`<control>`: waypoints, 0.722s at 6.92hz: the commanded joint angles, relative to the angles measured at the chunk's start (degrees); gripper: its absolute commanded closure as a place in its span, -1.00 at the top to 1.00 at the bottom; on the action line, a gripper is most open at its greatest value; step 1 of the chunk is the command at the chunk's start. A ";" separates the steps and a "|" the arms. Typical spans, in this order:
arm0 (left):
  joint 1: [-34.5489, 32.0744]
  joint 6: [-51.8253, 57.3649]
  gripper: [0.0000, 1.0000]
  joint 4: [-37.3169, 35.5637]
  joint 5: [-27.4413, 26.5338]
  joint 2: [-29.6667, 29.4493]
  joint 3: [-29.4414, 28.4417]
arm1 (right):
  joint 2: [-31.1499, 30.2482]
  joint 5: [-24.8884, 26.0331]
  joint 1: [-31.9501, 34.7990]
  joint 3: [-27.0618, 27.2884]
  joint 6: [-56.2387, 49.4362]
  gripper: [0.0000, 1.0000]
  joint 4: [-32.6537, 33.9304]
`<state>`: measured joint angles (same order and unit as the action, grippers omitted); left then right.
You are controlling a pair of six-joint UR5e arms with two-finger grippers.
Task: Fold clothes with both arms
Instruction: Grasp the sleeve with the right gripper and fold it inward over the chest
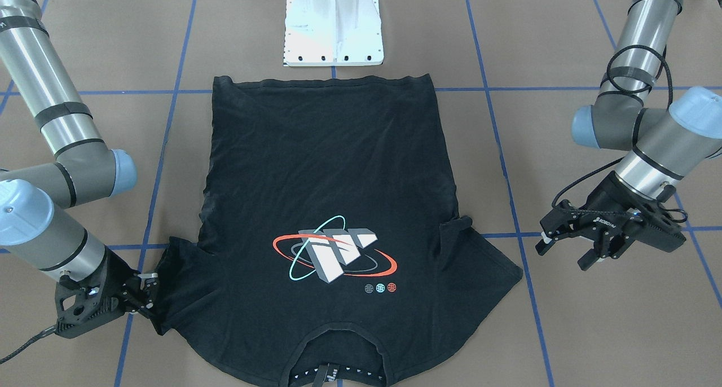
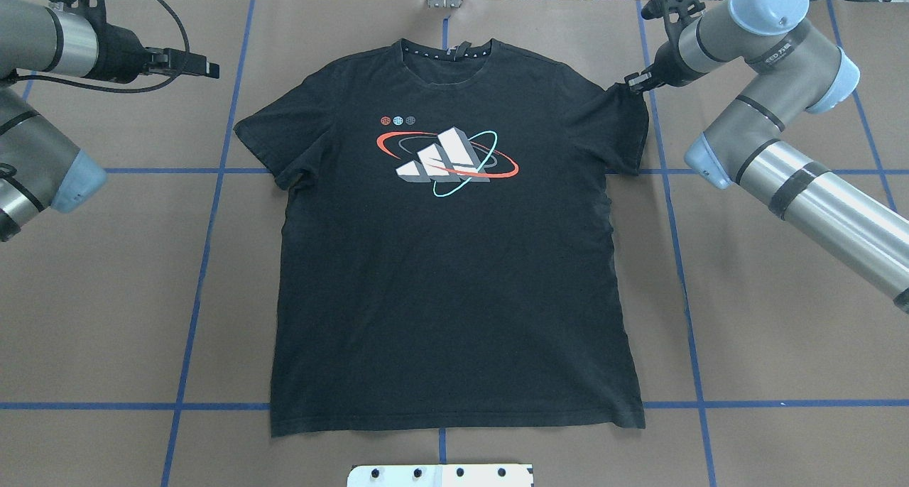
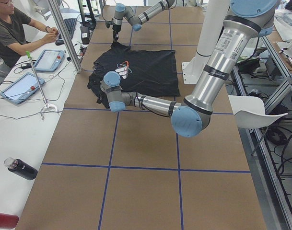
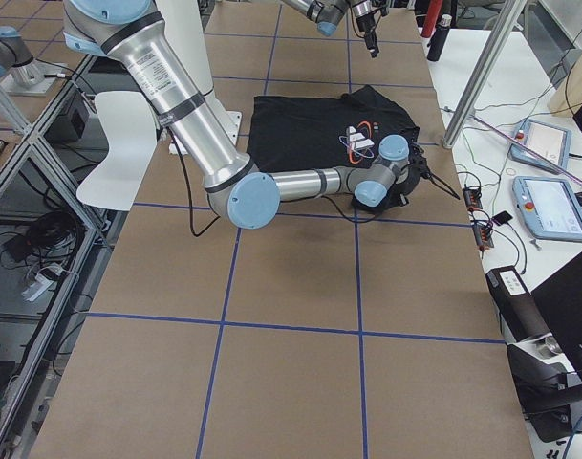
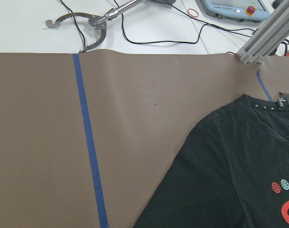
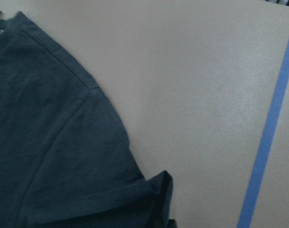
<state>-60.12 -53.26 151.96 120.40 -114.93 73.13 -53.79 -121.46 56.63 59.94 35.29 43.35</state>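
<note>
Across the brown bench (image 2: pixel 106 295) we are judging the limp, light black short-sleeved T-shirt (image 2: pixel 454 274) best pinched at its sleeve hems, right pincer (image 2: pixel 632 84) seemingly clamping one, left pincer (image 1: pixel 564 251) gaping.

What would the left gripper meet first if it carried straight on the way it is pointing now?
Probably the nearest sleeve of the T-shirt: the open left gripper points mostly down and somewhat across towards it. It may touch the bare table just short of it; height is unclear.
</note>
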 commanded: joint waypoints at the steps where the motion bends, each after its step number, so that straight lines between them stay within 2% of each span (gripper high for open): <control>1: 0.00 0.09 0.99 0.00 0.01 0.15 -0.09 | -1.15 -2.46 -1.77 6.57 5.99 -1.00 0.16; 2: 0.00 0.09 0.99 0.00 0.01 0.15 -0.09 | 0.51 -1.25 -4.66 7.11 10.63 -1.00 0.42; 3: 0.00 0.18 0.99 0.00 0.01 0.32 -0.09 | 4.27 4.86 -7.91 6.77 15.90 -1.00 3.29; 4: 0.00 0.26 0.99 0.00 0.01 0.41 -0.18 | 13.00 13.45 -11.51 2.59 18.56 -1.00 11.07; 5: -0.09 0.35 0.99 0.00 0.01 0.41 -0.26 | 19.53 15.53 -11.89 -5.54 18.68 -1.00 11.84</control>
<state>-60.13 -53.01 151.96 120.41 -114.57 72.94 -42.18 -110.68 46.52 61.77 52.40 52.01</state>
